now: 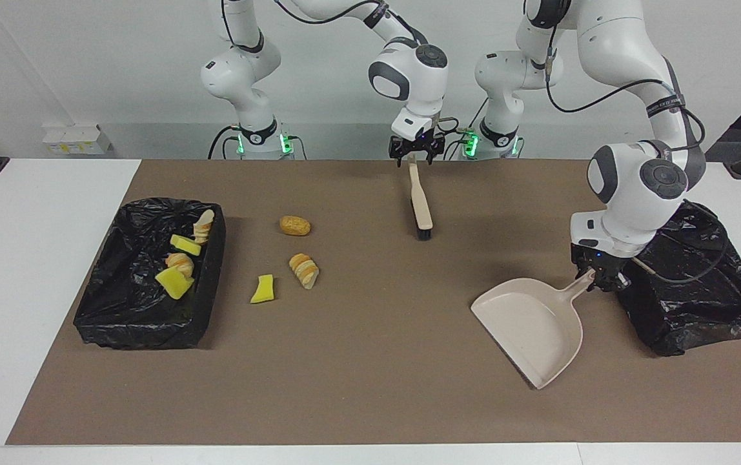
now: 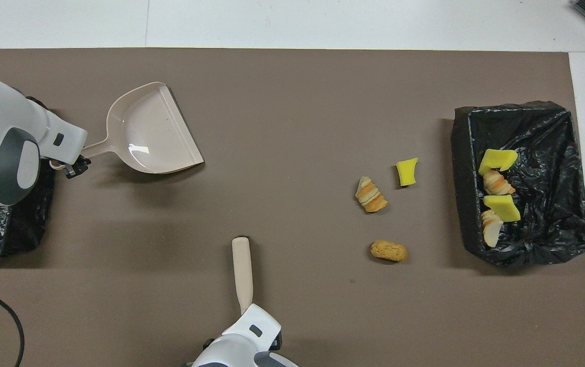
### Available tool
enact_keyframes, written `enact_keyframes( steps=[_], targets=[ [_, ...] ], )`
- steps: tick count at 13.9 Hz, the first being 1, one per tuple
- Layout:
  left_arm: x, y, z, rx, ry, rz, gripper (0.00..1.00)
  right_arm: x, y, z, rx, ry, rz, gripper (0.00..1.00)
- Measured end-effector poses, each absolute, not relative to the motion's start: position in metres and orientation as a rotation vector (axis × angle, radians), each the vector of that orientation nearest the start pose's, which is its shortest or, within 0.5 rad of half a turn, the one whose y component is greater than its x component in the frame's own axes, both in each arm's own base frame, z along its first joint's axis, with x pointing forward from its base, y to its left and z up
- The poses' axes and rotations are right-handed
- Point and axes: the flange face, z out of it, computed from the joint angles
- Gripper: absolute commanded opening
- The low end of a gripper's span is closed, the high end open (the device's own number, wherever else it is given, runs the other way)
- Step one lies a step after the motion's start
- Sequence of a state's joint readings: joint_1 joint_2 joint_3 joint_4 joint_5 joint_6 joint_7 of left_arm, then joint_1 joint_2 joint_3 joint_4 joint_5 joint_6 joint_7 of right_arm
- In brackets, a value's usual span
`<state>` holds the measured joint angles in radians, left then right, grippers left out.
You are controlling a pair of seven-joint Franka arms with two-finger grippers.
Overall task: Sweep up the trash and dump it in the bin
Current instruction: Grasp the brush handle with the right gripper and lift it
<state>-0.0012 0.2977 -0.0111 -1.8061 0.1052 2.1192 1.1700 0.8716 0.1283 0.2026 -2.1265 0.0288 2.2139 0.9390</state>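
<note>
Trash (image 1: 286,258) lies on the mat beside the bin (image 1: 126,318). We pinch the dustpan (image 1: 534,327) handle with our left gripper (image 1: 598,276); our right gripper (image 1: 415,155), jaws spread, straddles the brush (image 1: 419,203) handle.

The dustpan (image 2: 152,130) is smooth beige plastic with a glossy inner face (a bright highlight sits on it). The brush (image 2: 242,272) has a matt beige handle of similar look and dark bristles at its head. The table mat (image 1: 370,387) is matt brown, paper-like, without sheen. Both bins (image 1: 144,284) (image 1: 693,303) are lined with crinkled, shiny black plastic film. The yellow sponge chunk (image 2: 406,172) looks porous and dull. The nugget (image 2: 389,251) looks rough and crumbed.
</note>
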Motion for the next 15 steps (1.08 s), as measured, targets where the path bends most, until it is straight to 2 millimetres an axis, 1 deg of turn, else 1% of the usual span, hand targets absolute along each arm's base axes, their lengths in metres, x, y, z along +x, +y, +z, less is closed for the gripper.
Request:
enact_keyframes(
  steps=[1,3,4,6,7,8,10,12,13,14,15],
  targets=[
    [0.633,0.003,0.38,-2.458,1.828,0.061,0.0,0.259,0.488,0.343,-3.143,-0.198,0.098,0.81],
    [0.632,0.004,0.378,-2.432,1.869,0.069,0.0,0.251,0.486,0.34,-3.147,-0.211,0.104,0.69],
    [0.632,0.003,0.377,-2.426,1.879,0.071,0.0,0.249,0.485,0.34,-3.145,-0.206,0.11,0.58],
    [0.63,0.0,0.374,-2.42,1.892,0.076,0.0,0.248,0.484,0.341,-3.124,-0.17,0.132,0.25],
    [0.63,0.0,0.373,-2.414,1.902,0.078,0.0,0.248,0.484,0.342,-3.112,-0.158,0.131,0.09],
    [0.629,-0.001,0.373,-2.399,1.922,0.079,0.0,0.249,0.484,0.342,-3.105,-0.149,0.132,0.0],
    [0.629,-0.001,0.373,-2.372,1.955,0.079,0.0,0.251,0.485,0.343,-3.1,-0.139,0.133,0.0],
    [0.629,-0.001,0.373,-2.363,1.966,0.079,0.0,0.254,0.487,0.35,-3.091,-0.088,0.121,0.0],
    [0.629,-0.001,0.373,-2.36,1.969,0.078,0.0,0.259,0.487,0.356,-3.086,-0.044,0.114,0.0],
    [0.629,-0.002,0.374,-2.357,1.972,0.078,0.0,0.267,0.484,0.364,-3.089,-0.002,0.117,0.0],
    [0.629,-0.003,0.374,-2.353,1.977,0.077,0.0,0.281,0.476,0.375,-3.103,0.041,0.132,0.0]
  ],
)
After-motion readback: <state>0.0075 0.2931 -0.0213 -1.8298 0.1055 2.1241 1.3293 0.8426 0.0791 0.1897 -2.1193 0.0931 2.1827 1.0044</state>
